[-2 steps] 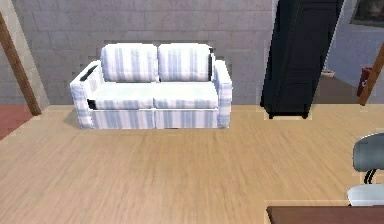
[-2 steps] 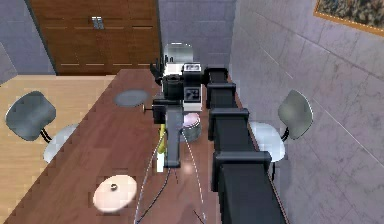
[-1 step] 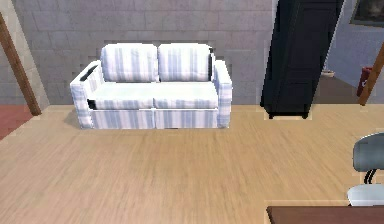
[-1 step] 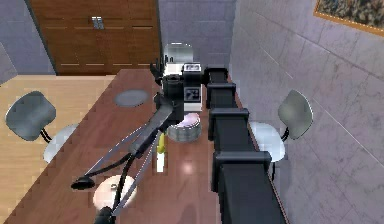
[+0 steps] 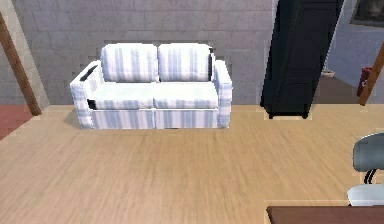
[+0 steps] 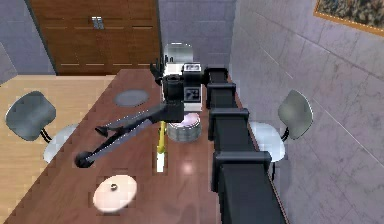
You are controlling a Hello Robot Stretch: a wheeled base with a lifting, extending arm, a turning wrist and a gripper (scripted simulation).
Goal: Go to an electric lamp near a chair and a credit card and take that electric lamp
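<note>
A black jointed desk lamp stretches across the dark brown table, its base end low at the left and its upper end rising toward the gripper. The arm runs up the table's right side to two white marked squares, with the gripper's dark body just left of them. The lamp and other things on the table lie at and behind the gripper's far end, so I cannot tell whether it holds anything. A grey chair stands at the table's left and another at its right.
On the table are a yellow stick, a pale round disc, a grey disc, a round bowl-like thing and a silver object. Brown doors stand behind. Ahead are a striped sofa, a black cabinet and open wood floor.
</note>
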